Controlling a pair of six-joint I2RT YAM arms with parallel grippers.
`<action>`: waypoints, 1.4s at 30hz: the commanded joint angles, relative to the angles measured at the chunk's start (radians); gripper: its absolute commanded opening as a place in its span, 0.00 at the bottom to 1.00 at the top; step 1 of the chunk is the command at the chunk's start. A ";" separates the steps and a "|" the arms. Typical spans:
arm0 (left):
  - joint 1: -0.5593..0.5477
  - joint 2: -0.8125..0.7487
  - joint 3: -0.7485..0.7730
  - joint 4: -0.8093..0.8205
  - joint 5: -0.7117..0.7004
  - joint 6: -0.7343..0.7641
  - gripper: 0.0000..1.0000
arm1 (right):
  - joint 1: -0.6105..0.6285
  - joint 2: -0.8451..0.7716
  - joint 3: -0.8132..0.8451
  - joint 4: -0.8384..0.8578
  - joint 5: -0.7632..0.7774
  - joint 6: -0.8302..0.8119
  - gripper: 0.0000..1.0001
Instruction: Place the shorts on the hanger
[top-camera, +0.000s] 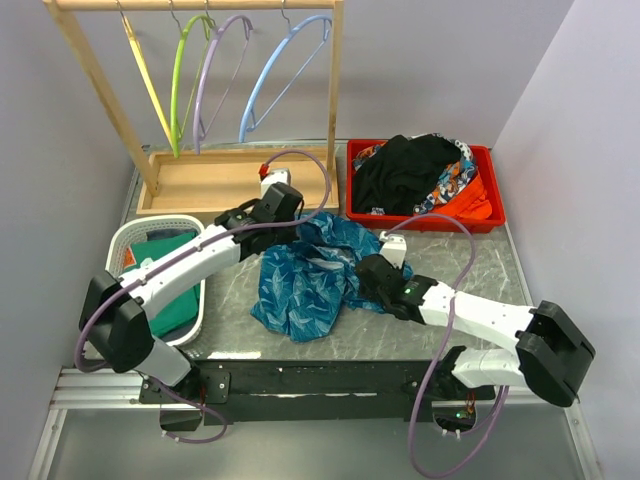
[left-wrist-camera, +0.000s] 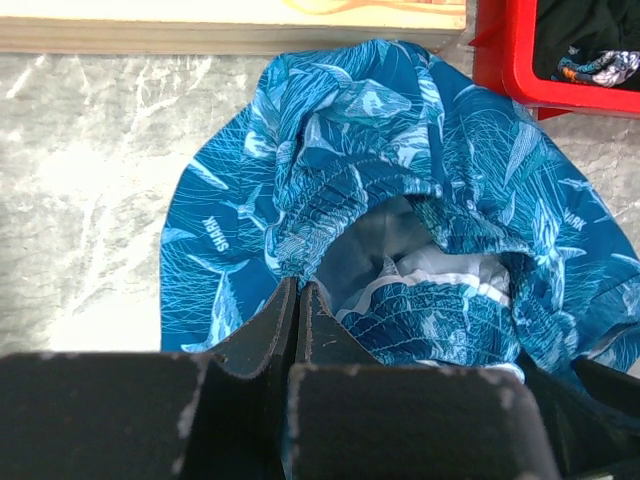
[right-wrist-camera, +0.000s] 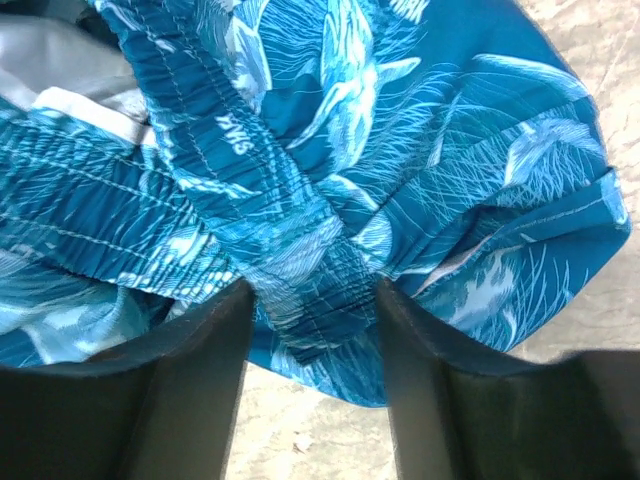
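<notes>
The left claw (left-wrist-camera: 298, 288) is pinched shut on the shorts (left-wrist-camera: 400, 150) (waistband edge, at its tips). The right claw (right-wrist-camera: 312, 292) gapes, waistband between its fingers.

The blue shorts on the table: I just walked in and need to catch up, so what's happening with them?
Both arms are working at the shorts, which lie crumpled on the table. The left gripper is shut with its tips at the waistband edge; whether it pinches fabric is unclear. The right gripper is open, straddling a bunched stretch of waistband. The light-blue hanger hangs on the wooden rack at the back, untouched, so nothing is on it yet.
</notes>
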 joint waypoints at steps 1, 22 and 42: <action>0.000 -0.064 0.063 -0.016 -0.040 0.030 0.01 | 0.000 0.046 0.016 0.031 0.048 0.014 0.45; 0.002 -0.268 0.285 -0.125 -0.083 0.108 0.01 | -0.261 -0.191 0.662 -0.176 0.085 -0.241 0.00; 0.008 -0.318 0.493 -0.189 -0.005 0.167 0.02 | -0.259 -0.218 1.081 -0.276 -0.069 -0.260 0.00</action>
